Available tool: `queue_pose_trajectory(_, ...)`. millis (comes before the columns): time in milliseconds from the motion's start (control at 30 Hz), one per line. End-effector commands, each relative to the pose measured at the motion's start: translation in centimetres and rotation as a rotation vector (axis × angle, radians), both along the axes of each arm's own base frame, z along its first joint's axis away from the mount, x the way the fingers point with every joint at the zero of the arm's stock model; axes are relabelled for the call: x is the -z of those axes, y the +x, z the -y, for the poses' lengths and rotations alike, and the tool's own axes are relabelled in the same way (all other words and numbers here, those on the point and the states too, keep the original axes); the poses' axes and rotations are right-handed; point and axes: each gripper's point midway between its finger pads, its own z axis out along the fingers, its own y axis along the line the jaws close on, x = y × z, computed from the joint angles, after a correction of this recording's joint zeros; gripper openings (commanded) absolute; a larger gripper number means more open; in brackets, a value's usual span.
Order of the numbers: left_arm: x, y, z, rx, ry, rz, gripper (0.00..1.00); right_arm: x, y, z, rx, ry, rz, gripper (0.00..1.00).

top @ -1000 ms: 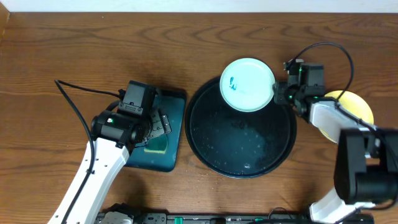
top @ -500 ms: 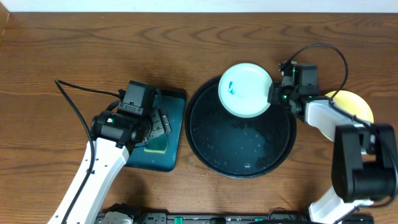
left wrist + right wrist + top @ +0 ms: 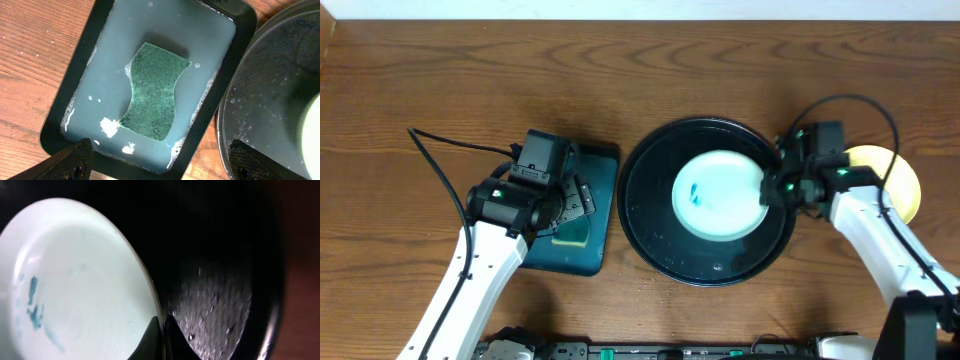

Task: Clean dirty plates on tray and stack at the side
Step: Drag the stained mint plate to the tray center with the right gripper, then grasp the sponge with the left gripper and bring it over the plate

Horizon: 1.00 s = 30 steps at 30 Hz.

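A pale mint-white plate (image 3: 718, 194) with a teal smear lies over the middle of the large round black tray (image 3: 650, 215). My right gripper (image 3: 769, 188) is shut on the plate's right rim; the right wrist view shows its fingers (image 3: 162, 330) pinching the rim of the plate (image 3: 75, 290), one above and one below, over the wet tray (image 3: 225, 295). A pale yellow plate (image 3: 898, 175) lies on the table to the right of the tray, partly hidden by my right arm. My left gripper (image 3: 160, 162) is open and empty above the teal tray. A third plate is not in view.
A rectangular dark teal tray (image 3: 95, 50) of soapy water holds a green sponge (image 3: 154, 90), left of the black tray (image 3: 260, 95). The sponge (image 3: 572, 232) peeks out under my left arm. Cables trail at left and right.
My right gripper has carried the mint plate from the tray's far edge down and toward the front, to the tray's middle. The left arm has not moved.
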Motion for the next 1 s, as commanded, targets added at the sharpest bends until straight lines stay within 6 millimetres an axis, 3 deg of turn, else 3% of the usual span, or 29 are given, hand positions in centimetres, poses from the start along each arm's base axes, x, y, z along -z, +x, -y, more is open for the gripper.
queue_pose_trajectory(0, -0.7, 0.3, -0.1, 0.007, 0.0, 0.018, 0.87, 2.0, -0.8, 0.1, 0.056, -0.015, -0.036, 0.01)
queue_pose_trajectory(133, -0.7, 0.3, -0.1, 0.007, 0.0, 0.018, 0.87, 2.3, -0.4, -0.2, 0.01, -0.014, 0.01, 0.02)
queue_pose_trajectory(167, -0.7, 0.3, 0.0, 0.006, -0.001, 0.017, 0.87, 2.3, -0.4, -0.2, -0.003, -0.017, 0.014, 0.1)
queue_pose_trajectory(200, -0.7, 0.2, 0.2, 0.013, -0.014, 0.012, 0.99, 2.3, -0.4, -0.3, -0.021, -0.023, 0.019, 0.24)
queue_pose_trajectory(233, -0.6, -0.1, 0.4, 0.019, -0.027, -0.001, 0.99, 2.2, -0.4, -0.3, -0.038, -0.024, 0.022, 0.32)
queue_pose_trajectory(300, -0.5, -0.2, 0.5, 0.021, -0.033, -0.007, 0.99, 1.8, -0.8, -0.7, -0.074, -0.005, 0.024, 0.36)
queue_pose_trajectory(367, -0.2, -0.2, 0.3, 0.018, -0.021, -0.017, 0.99, 0.9, -0.9, -1.3, -0.106, 0.025, 0.048, 0.38)
queue_pose_trajectory(467, 1.3, -0.4, -0.6, 0.001, 0.042, -0.06, 0.99, -2.3, -0.8, -2.3, -0.127, 0.087, 0.136, 0.4)
queue_pose_trajectory(633, 5.4, -0.2, -1.1, -0.006, 0.097, -0.145, 0.84, -7.4, -1.2, -3.6, -0.168, 0.17, 0.287, 0.4)
queue_pose_trajectory(733, 8.6, 0.3, -1.0, -0.006, 0.114, -0.188, 0.73, -9.3, -1.7, -3.5, -0.173, 0.176, 0.342, 0.41)
queue_pose_trajectory(867, 12.4, 1.9, -0.6, -0.005, 0.123, -0.217, 0.66, -10.0, -2.5, -3.4, -0.173, 0.177, 0.352, 0.38)
queue_pose_trajectory(967, 15.0, 3.0, -0.2, -0.004, 0.126, -0.227, 0.45, -9.6, -3.0, -3.4, -0.172, 0.175, 0.324, 0.38)
